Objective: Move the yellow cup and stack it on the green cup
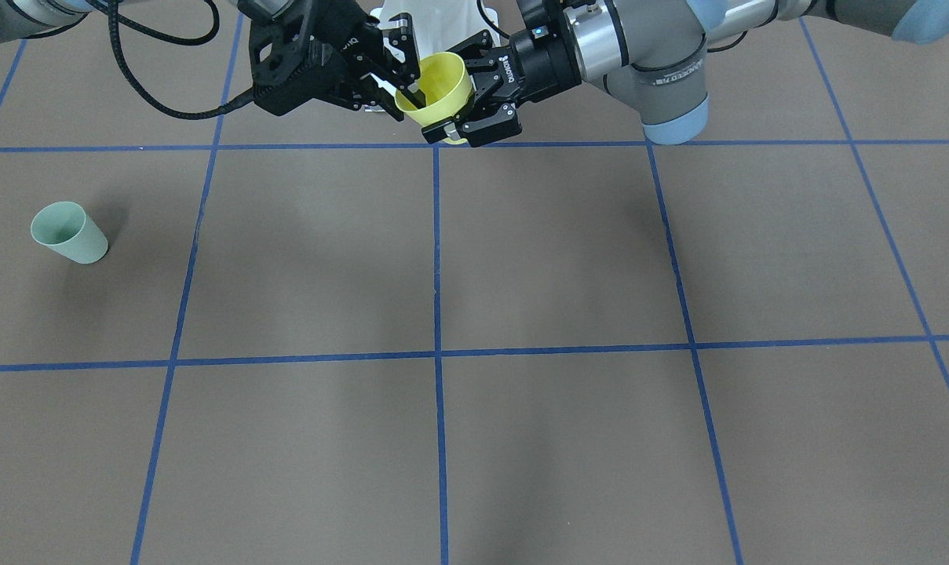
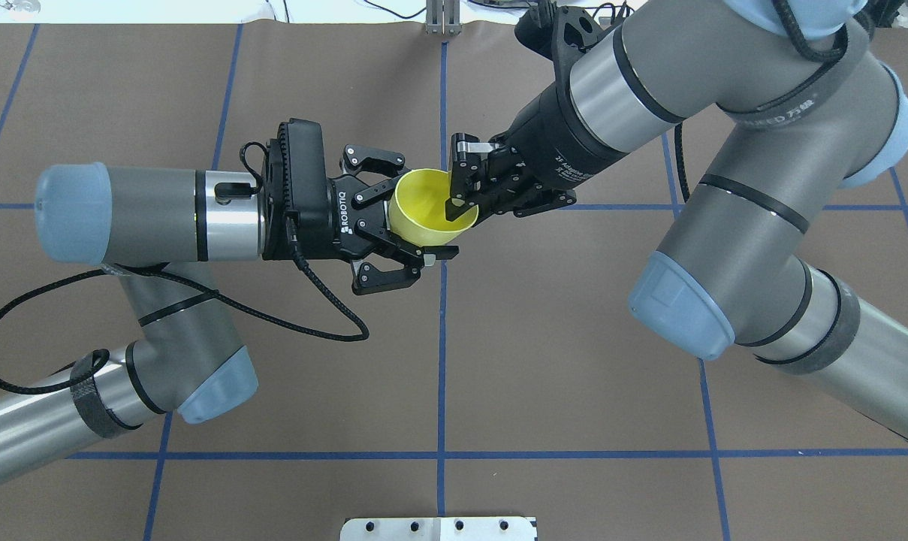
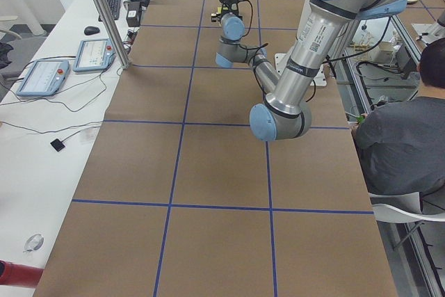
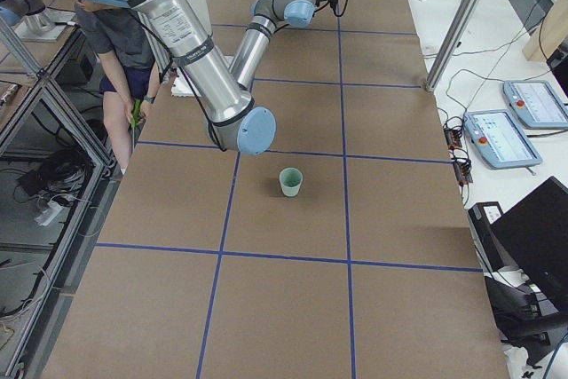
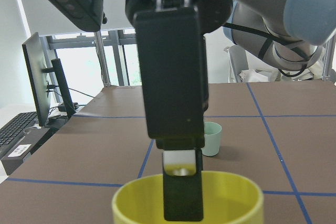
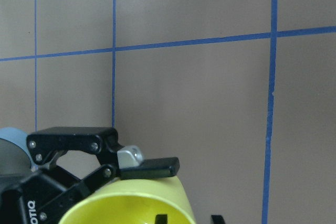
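The yellow cup [image 1: 443,82] hangs in the air between both grippers, above the middle of the table, mouth tilted up [image 2: 423,203]. My right gripper [image 2: 457,203] is closing on its rim, one finger inside the cup and one outside, as the left wrist view shows [image 5: 181,182]. My left gripper [image 2: 422,209] is closed around the cup, its fingers pressing on it from either side. The green cup [image 1: 70,233] stands upright on the table on my right side, far from both grippers [image 4: 290,182].
Blue tape lines divide the brown table. A white base plate [image 2: 438,528] sits at the robot's edge. A seated person [image 3: 403,137] is beside the table. Tablets [image 4: 501,135] lie on a side bench.
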Robot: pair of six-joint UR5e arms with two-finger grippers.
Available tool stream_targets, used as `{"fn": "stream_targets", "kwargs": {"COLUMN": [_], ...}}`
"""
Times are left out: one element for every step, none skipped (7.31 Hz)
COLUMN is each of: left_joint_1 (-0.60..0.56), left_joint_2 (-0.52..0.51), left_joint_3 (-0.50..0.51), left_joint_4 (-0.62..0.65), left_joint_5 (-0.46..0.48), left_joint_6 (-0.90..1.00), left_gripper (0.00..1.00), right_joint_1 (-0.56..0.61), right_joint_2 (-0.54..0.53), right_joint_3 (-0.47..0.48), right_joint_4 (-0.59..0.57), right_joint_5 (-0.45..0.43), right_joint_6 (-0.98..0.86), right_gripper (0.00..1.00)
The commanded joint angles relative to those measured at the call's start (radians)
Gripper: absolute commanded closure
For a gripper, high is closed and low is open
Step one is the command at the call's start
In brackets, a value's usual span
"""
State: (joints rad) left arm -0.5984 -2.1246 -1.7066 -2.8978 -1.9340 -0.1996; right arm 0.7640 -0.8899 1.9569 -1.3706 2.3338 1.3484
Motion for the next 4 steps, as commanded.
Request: {"fn": "stream_targets", "kwargs": {"left_joint_1": [0.0, -0.001, -0.001, -0.001], "left_joint_2": [-0.001, 0.0, 0.012, 0.015], "left_joint_3": [-0.001, -0.001, 0.001, 0.001], "left_joint_4": [0.0, 0.0, 0.0, 0.0], "left_joint_5": [0.001, 0.003, 0.016, 0.018], "left_joint_6": [-0.003, -0.003, 0.0, 0.002], "left_gripper": [0.06, 0.0, 0.0, 0.0], "right_joint_1": [0.0, 0.001, 0.001, 0.003], "right_joint_2": [0.0, 0.0, -0.001, -0.004], "right_joint_3": [0.0, 0.002, 0.005, 0.007], "right_joint_4": [-0.005, -0.005, -0.007, -0.007], "right_joint_5": [-0.004, -0.004, -0.004, -0.004], "right_joint_6": [0.0, 0.0, 0.0, 0.0], "right_gripper": [1.0, 1.0, 1.0, 1.0]}}
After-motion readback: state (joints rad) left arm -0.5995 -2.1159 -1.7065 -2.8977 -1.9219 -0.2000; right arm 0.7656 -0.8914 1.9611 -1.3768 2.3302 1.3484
